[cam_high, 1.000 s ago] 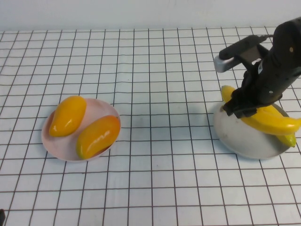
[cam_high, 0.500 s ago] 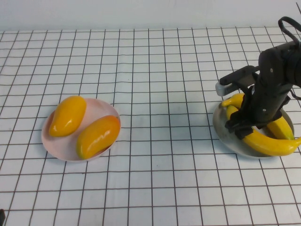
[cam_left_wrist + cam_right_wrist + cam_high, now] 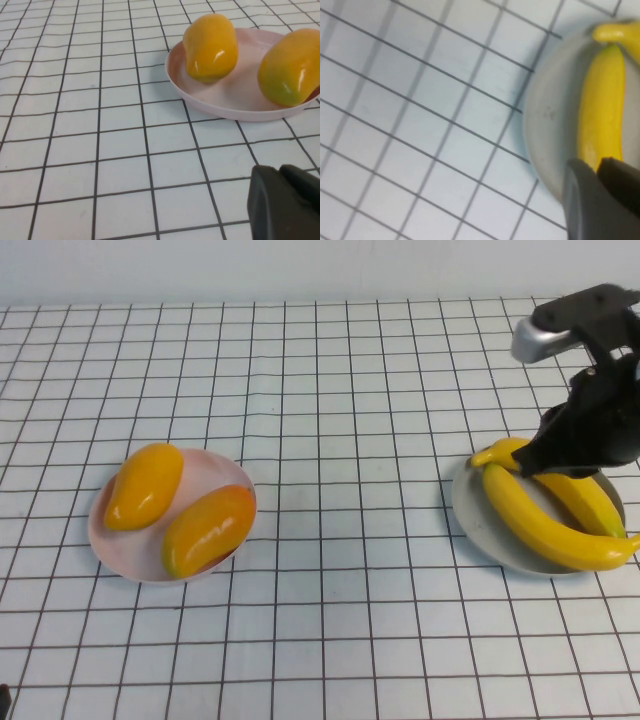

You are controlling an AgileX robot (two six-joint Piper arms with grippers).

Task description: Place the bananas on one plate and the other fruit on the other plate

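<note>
Yellow bananas lie on grey plate; both claws empty.

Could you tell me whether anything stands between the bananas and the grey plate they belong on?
Nothing visible does: both long curved yellow bananas already lie on the round grey plate, under the right gripper. The left gripper sits shut beside the pale pink plate.

A white tabletop ruled with a black grid meets a pale wall.
</note>
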